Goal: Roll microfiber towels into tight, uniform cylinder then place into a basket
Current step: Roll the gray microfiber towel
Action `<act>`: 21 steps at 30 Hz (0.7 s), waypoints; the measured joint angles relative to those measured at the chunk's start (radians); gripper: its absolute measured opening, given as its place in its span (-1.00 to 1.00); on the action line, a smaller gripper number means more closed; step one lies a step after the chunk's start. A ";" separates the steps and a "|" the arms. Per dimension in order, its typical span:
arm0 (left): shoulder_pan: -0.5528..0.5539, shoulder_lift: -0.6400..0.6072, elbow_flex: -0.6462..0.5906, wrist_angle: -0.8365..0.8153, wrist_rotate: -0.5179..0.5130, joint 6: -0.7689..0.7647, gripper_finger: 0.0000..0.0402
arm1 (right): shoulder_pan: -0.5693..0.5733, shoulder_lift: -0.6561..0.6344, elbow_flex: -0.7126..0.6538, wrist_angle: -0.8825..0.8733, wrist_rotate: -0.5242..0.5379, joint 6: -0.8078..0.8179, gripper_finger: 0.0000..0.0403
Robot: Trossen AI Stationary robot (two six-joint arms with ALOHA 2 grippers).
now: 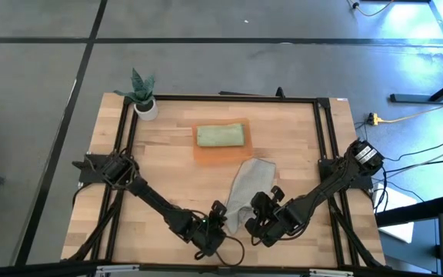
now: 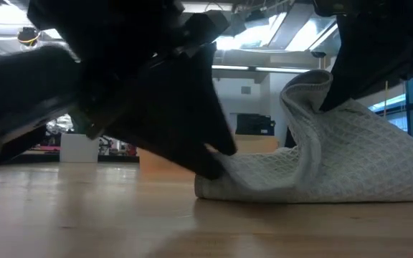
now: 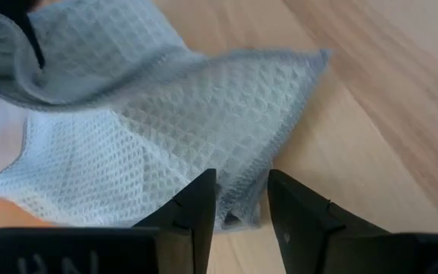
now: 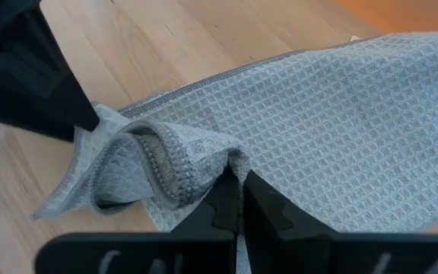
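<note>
A grey waffle-weave towel (image 1: 251, 185) lies half rumpled on the wooden table, near the front edge. Both grippers are at its near end. My left gripper (image 3: 242, 205) has the towel's near edge between its fingers. My right gripper (image 4: 238, 194) is shut on a raised fold of it. Farther back, a green rolled towel (image 1: 221, 136) lies in the orange basket (image 1: 221, 156). My left gripper has the towel's near edge (image 3: 238, 217) between its two fingers, coming slanting down from the table's left. That edge stays low at the table (image 2: 228, 175). My right gripper pinches a bunched, hemmed fold (image 4: 230, 161) of several layers, slanting down from the right. The fold is lifted into a peak (image 2: 310, 82), and the rest of the towel drapes to the table.
A small white plant pot (image 1: 146, 108) stands at the far left corner. Black frame rails (image 1: 229, 98) run along the table's edges. Bare wood (image 1: 160, 165) lies to the left of the towel and basket.
</note>
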 joint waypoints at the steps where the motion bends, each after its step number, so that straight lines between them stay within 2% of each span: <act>1: -0.002 0.000 0.000 -0.019 0.000 0.001 -0.44 | 0.000 0.000 0.000 0.000 0.000 0.000 -0.96; 5: -0.005 0.000 0.000 -0.066 -0.001 0.004 -0.44 | 0.000 0.000 0.000 0.000 0.000 0.000 -0.96; 21: 0.014 0.032 0.000 -0.025 -0.029 0.001 -0.44 | 0.000 0.000 0.000 0.001 -0.011 0.000 -0.96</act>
